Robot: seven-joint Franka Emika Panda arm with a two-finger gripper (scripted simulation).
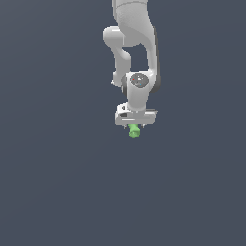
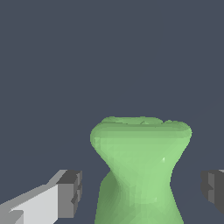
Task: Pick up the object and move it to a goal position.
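Green lump (image 2: pixel 139 168) sat between the two fingers (image 2: pixel 69 193), fingers spread apart with gaps on both sides and not touching it, lump pinched in at its middle, white arm (image 1: pixel 132 53) hung straight above, lump (image 1: pixel 134 130) poked out just under it

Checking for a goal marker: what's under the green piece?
Only plain dark ground shows around the green piece, between the open gripper fingers. Directly beneath is covered.
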